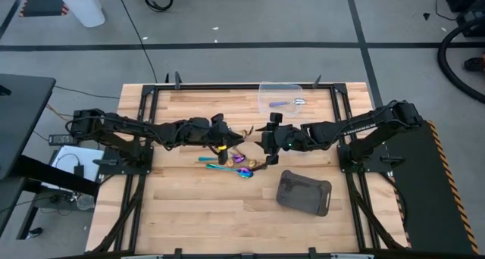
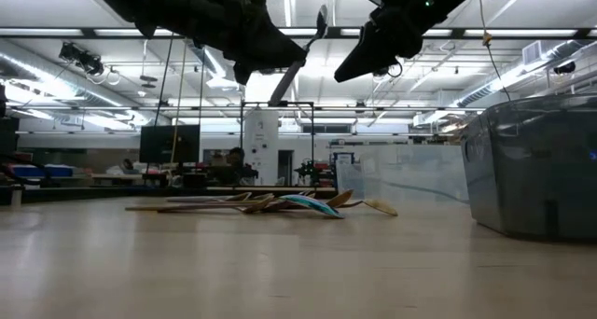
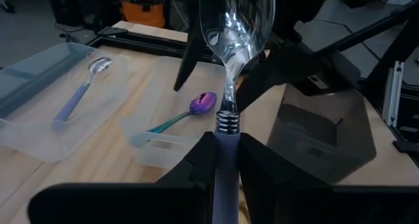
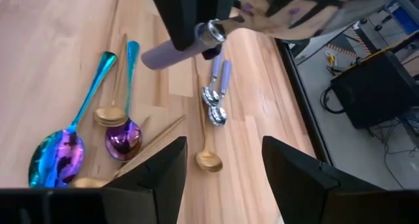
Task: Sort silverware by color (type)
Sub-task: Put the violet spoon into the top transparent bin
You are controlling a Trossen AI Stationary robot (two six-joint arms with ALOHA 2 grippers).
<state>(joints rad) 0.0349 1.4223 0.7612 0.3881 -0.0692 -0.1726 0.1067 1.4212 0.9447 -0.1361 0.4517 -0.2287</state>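
Observation:
My left gripper [image 3: 226,178] is shut on a lilac-handled silver spoon [image 3: 236,27] and hangs above the middle of the table [image 1: 226,138]. My right gripper [image 1: 267,138] faces it from the right, open [image 4: 222,165], with nothing between its fingers. Below them, loose silverware [image 1: 235,162] lies flat on the wood: rainbow spoons [image 4: 55,155], gold spoons [image 4: 209,160] and two lilac-handled ones [image 4: 216,93]. One lilac spoon [image 3: 78,96] lies in a clear tub [image 1: 282,98]. A rainbow spoon [image 3: 186,112] lies in a second clear tub [image 3: 163,149]. My left gripper pinches the spoon's lilac handle [image 3: 226,158] between its two fingers, with the fingers lying across the handle. The bowl [image 3: 239,21] sticks up above the fingertips toward my right gripper. The spoon slants upward [image 2: 298,67], lifted clear of the table.
A dark grey tray [image 1: 305,192] sits near the front right of the table. The far clear tub [image 3: 39,99] stands at the back edge. Bare wood lies open at the front left [image 1: 189,213].

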